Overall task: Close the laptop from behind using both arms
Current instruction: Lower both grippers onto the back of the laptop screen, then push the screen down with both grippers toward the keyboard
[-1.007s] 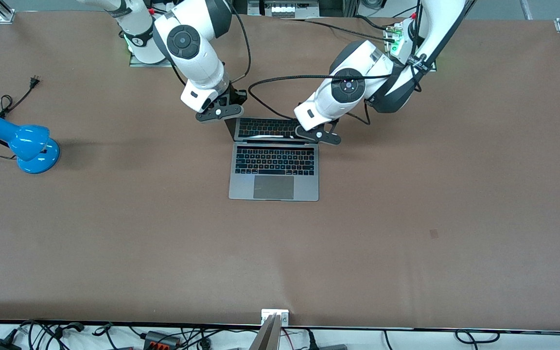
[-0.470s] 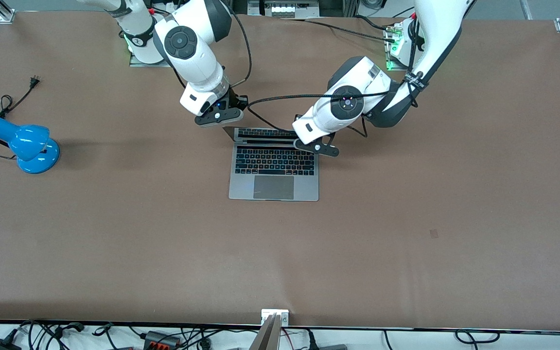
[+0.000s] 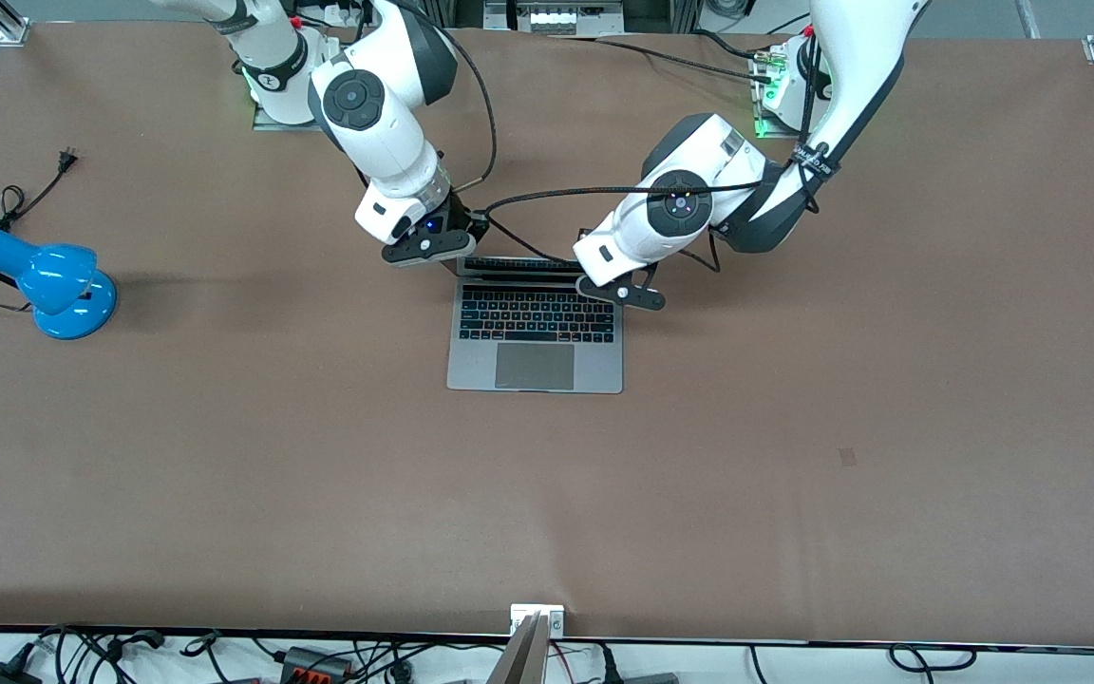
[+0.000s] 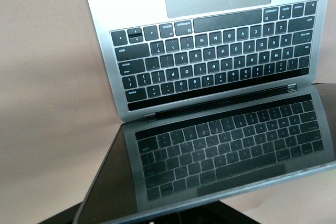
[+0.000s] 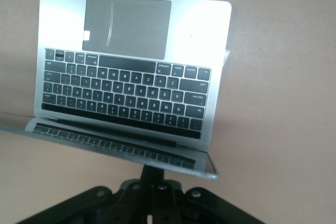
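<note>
The silver-grey laptop (image 3: 536, 342) lies open at the table's middle, its lid (image 3: 518, 265) near upright behind the black keyboard. My right gripper (image 3: 428, 247) is at the lid's back, at the corner toward the right arm's end. In the right wrist view its shut fingers (image 5: 156, 171) press the lid's top edge (image 5: 115, 148). My left gripper (image 3: 621, 291) is at the lid's other corner. In the left wrist view the dark screen (image 4: 226, 150) mirrors the keyboard (image 4: 210, 66) and hides that gripper.
A blue desk lamp (image 3: 44, 280) with a black cord lies at the right arm's end of the table. Black cables (image 3: 547, 195) hang from both wrists just above the laptop. Loose cables run along the table's edge nearest the front camera.
The lid has tipped further down toward the keyboard, so less screen shows. Both grippers have moved with it toward the front camera and lower.
</note>
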`<state>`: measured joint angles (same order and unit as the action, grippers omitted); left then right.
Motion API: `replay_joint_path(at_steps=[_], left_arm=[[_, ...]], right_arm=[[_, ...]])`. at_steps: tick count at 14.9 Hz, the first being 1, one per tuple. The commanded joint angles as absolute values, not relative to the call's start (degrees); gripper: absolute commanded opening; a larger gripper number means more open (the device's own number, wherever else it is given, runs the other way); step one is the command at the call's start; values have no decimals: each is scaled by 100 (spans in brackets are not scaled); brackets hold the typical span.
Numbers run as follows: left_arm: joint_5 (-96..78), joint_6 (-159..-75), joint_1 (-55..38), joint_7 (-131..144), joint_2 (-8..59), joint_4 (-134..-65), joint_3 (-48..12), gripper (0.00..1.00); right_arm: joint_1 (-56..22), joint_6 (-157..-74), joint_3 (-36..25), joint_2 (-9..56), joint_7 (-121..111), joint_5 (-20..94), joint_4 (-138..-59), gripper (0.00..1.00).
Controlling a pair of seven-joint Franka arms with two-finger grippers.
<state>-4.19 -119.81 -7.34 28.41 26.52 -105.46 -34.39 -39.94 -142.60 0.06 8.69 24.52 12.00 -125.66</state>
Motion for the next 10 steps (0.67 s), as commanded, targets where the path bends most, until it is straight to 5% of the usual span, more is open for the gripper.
replay_joint_path(at_steps=[1,10], left_arm=[[-246,-11979,-765,2936,2716,-10415,-3419,0],[-158,-11979,-773,2944,2917,-10240,-3410,0]], right_arm=[[-3912,-14326,-9,896,2461,1213,-12472,0],[-3814,-14959,-9,1370,2417,1204,-12226,0]])
